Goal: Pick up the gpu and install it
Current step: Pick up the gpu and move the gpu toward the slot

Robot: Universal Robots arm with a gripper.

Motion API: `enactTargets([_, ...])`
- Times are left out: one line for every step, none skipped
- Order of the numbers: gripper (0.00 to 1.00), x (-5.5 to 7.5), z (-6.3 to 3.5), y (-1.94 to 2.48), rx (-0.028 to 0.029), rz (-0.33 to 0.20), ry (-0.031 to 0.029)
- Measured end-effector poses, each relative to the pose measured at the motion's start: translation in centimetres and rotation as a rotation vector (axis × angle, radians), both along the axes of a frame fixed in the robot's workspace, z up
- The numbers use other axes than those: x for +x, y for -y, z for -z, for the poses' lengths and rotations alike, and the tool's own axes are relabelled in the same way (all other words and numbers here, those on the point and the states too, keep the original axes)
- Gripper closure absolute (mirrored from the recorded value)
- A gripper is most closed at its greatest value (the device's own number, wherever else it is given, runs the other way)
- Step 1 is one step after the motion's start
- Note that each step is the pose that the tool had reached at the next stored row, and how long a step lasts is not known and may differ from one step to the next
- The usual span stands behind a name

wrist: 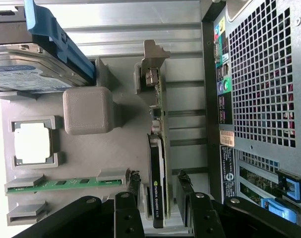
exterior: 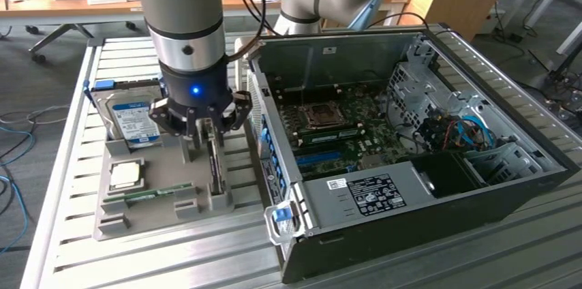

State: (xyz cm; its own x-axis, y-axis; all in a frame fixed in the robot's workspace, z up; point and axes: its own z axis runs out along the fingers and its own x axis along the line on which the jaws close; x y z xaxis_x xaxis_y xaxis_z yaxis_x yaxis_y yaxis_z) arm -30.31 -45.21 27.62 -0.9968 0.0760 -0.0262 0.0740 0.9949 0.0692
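Over the grey holder tray (exterior: 163, 204), my gripper (wrist: 158, 174) hangs with fingers apart, one on each side of the gpu (wrist: 157, 191), a gap showing on both sides; no grip. The card stands on edge in its slot. Sharing the tray are a RAM stick (wrist: 66, 184), a CPU (wrist: 32, 143) and a hard drive (wrist: 26, 74). An open computer case (exterior: 409, 224) sits just beside, toward the exterior view's right. Slatted metal table (exterior: 182, 265) beneath; wooden desk (exterior: 91, 4) behind.

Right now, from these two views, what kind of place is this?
Probably a robotics lab or workshop set up for computer assembly: a robot arm stands over a slatted metal table that carries an open computer case and a gray tray of parts, with office desks behind.
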Motion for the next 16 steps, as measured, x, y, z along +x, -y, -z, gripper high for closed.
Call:
enactTargets([0.57, 0.0, 0.17, 0.00, 0.0000, 0.000, 0.0000])
enactTargets([0.57, 0.0, 0.30, 0.00, 0.0001, 0.000, 0.0001])
enactTargets([0.57, 0.1, 0.39, 0.00, 0.0000, 0.000, 0.0000])
enactTargets([0.57, 0.1, 0.45, 0.01, -0.0002, 0.000, -0.0002])
enactTargets([0.57, 0.3, 0.50, 0.00, -0.0001, 0.000, -0.0001])
enactTargets([0.57, 0.3, 0.55, -0.01, 0.0001, 0.000, 0.0002])
enactTargets([0.57, 0.3, 0.58, -0.02, 0.0001, 0.000, 0.0001])
enactTargets([0.57, 0.3, 0.64, -0.02, 0.0001, 0.000, 0.0001])
enactTargets([0.57, 0.3, 0.76, -0.03, -0.0001, 0.000, -0.0001])
enactTargets([0.57, 0.3, 0.90, -0.04, 0.0000, 0.000, 0.0000])
enactTargets([0.57, 0.4, 1.08, -0.05, 0.0000, 0.000, 0.0000])
enactTargets([0.57, 0.4, 1.26, -0.06, 0.0000, 0.000, 0.0000])
enactTargets([0.57, 0.3, 1.44, -0.08, 0.0000, 0.000, 0.0001])
enactTargets([0.57, 0.3, 1.54, -0.13, -0.0001, 0.000, 0.0000])
enactTargets([0.57, 0.3, 1.60, -0.16, -0.0001, 0.000, 0.0000])
enactTargets([0.57, 0.3, 1.65, -0.21, -0.0001, 0.000, -0.0001])
